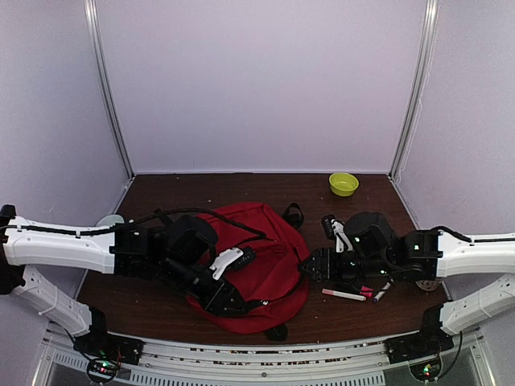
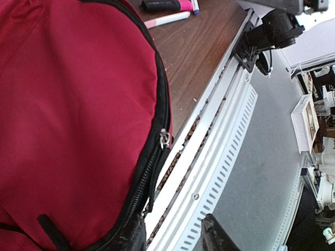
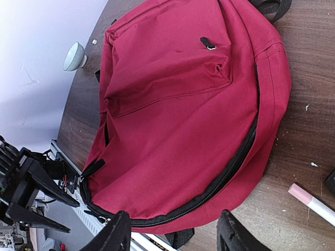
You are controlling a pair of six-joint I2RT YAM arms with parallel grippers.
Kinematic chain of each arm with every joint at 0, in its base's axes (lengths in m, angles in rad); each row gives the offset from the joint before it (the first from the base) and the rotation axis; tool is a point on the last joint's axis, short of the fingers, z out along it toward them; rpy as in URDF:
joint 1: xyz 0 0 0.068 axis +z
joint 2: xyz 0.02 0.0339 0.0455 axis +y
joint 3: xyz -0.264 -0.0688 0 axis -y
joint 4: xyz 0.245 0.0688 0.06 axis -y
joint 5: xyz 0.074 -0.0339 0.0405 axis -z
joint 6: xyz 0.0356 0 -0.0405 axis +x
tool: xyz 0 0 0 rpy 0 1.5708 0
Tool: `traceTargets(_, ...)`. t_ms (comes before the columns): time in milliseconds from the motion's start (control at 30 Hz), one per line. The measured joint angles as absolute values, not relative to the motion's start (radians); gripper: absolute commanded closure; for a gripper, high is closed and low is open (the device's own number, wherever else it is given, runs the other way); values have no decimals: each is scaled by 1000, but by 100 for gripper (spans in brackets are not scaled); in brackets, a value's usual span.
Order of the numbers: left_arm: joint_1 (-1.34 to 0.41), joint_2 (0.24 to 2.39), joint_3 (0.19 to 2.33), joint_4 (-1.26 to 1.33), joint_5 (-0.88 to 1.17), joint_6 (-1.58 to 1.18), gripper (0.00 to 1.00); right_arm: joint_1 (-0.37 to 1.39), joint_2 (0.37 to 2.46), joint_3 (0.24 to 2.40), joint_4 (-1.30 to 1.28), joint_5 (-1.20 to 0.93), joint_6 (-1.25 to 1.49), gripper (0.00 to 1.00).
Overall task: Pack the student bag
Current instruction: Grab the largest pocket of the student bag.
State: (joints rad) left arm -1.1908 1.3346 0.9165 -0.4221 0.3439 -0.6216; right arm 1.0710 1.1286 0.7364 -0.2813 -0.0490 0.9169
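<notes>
L gripper: jaws apart at near rim of student bag, one finger apparently touching zip edge. R gripper: jaws apart, gripping nothing, at bag's right edge. Bag lies flat, table centre. Yellow bowl far right.

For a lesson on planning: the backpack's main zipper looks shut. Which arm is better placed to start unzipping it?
Probably left: the left gripper sits at the backpack's near edge by the zipper pull; the right gripper is near the markers, farther off.
</notes>
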Motion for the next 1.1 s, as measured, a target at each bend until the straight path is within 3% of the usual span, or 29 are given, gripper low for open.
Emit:
traceTargets(400, -1195, 1410, 944, -443, 332, -627, 63, 1071, 1129, 726, -270, -49, 923, 44)
traceTargets(533, -1198, 1432, 959, -445, 332, -627, 70, 1071, 1129, 726, -270, -49, 922, 45)
traceTargets(800, -1206, 1468, 992, -444, 327, -617, 100, 1071, 1129, 726, -270, -49, 920, 46)
traceTargets(967, -1209, 1470, 992, -447, 316, -613, 100, 1071, 1128, 726, -270, -52, 921, 44)
traceTargets(1100, -1213, 1457, 992, -458, 289, -613, 100, 1089, 1122, 722, -267, -56, 936, 31)
